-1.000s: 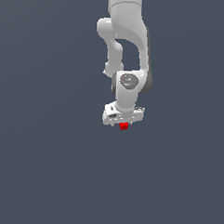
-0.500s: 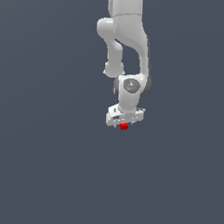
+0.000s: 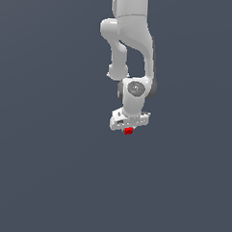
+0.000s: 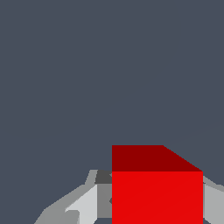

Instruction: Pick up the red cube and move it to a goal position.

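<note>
Red cube (image 3: 128,131): tiny, plain, bright red; sits directly under the white gripper (image 3: 129,128), between its fingertips, far narrower than the gripper body. In the wrist view, red cube (image 4: 156,192) fills the near foreground, one brightly lit face and one darker red face showing, edges sharp and square.

Gripper, wrist view (image 4: 155,199): grey-white fingers (image 4: 83,203) flank the cube on both sides, pressed against its faces; clamped on the cube.

Gripper, exterior view: points straight down, wide white body with a small dark detail on the side toward the exterior view's left; cube protrudes just below its lower edge.

Arm (image 3: 131,37): white, jointed, descends from the upper edge of the exterior view, bends at an elbow, ends in a round grey-capped wrist joint (image 3: 135,88) just above the gripper.

Surroundings: uniform dark grey-blue field (image 3: 42,172) on all sides in both views; no visible edge or shadow, so cannot tell whether the cube rests on a tabletop or hangs clear of it.
</note>
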`<state>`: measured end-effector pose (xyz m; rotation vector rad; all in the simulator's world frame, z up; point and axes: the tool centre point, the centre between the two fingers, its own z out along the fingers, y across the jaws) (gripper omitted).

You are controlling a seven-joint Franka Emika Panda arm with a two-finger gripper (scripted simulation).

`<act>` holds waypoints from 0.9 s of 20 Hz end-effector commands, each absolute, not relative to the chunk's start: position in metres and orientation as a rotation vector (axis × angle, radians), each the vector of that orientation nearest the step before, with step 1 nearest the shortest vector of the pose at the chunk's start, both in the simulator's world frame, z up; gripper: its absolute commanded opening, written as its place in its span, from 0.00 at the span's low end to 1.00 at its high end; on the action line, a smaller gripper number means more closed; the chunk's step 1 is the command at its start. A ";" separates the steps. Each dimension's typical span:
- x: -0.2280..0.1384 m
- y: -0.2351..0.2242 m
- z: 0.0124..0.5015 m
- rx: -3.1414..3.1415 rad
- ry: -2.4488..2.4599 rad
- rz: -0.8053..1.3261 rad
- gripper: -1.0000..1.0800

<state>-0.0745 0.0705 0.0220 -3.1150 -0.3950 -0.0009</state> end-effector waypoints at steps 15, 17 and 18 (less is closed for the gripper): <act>-0.087 0.054 0.063 -3.116 -0.397 0.000 0.00; -0.089 0.051 0.071 -3.116 -0.397 0.000 0.00; -0.090 0.050 0.074 -3.116 -0.397 0.000 0.00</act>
